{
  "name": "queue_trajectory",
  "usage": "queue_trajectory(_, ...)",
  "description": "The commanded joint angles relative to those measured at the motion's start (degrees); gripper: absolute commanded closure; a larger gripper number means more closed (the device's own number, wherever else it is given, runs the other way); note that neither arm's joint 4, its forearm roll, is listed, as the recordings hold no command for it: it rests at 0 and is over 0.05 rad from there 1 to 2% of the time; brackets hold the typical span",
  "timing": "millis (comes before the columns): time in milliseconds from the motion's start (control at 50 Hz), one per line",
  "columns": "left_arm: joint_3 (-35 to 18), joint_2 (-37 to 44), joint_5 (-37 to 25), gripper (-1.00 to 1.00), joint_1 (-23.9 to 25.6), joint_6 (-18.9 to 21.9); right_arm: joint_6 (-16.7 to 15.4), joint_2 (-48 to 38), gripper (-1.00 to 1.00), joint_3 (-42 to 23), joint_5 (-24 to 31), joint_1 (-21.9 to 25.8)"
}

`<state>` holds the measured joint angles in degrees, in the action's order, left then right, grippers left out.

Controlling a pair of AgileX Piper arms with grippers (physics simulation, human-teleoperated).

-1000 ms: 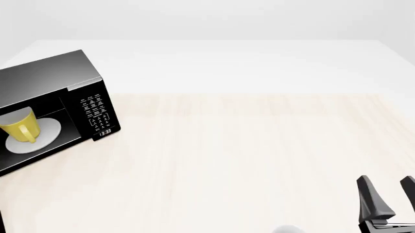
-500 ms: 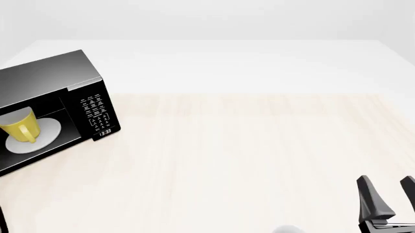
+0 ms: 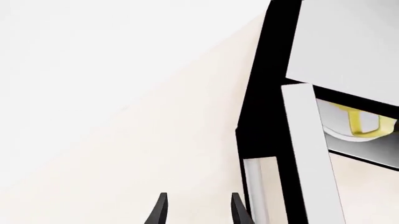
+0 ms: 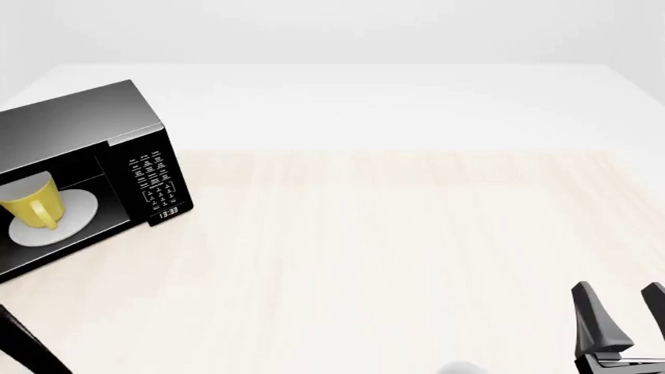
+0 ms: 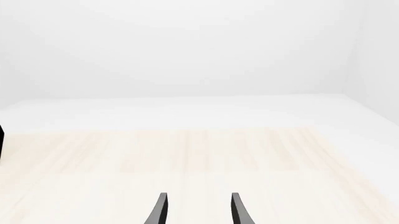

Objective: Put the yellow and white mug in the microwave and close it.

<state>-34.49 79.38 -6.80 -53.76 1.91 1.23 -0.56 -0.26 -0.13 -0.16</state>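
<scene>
Leftmost, boxy black microwave, white keypad markings, clock reading 13:33, door swung open, yellow and white mug with loop handle on round white turntable plate inside, left gripper parted, empty, pale wood-grain table, right gripper parted, empty.

My right gripper, lower right of the front view, 2 fingers spread and empty. My left gripper, fingers parted, empty; its arm out of the front view.
</scene>
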Motion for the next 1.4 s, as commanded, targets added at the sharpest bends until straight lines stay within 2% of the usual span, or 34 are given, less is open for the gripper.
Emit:
queue_trajectory(20,0.7,1.1,0.6,-1.00,2.4,-0.3,-0.2,0.1,-1.00,0.0,0.0,0.0)
queue_trajectory(280,1.6,1.2,1.7,-1.00,3.1,-0.2,-0.2,0.1,-1.00,0.0,0.0,0.0)
queue_trajectory(600,1.9,1.0,1.5,-1.00,8.8,-2.8,-0.2,0.1,-1.00,0.0,0.0,0.0)
queue_trajectory(780,1.9,1.3,1.8,-1.00,10.3,-3.3,-0.2,0.1,-1.00,0.0,0.0,0.0)
queue_trajectory(800,2.0,0.6,2.1,-1.00,11.8,-3.7,-0.2,0.1,-1.00,0.0,0.0,0.0)
queue_trajectory(1400,0.8,0.6,3.2,-1.00,15.9,-5.7,-0.2,0.1,-1.00,0.0,0.0,0.0)
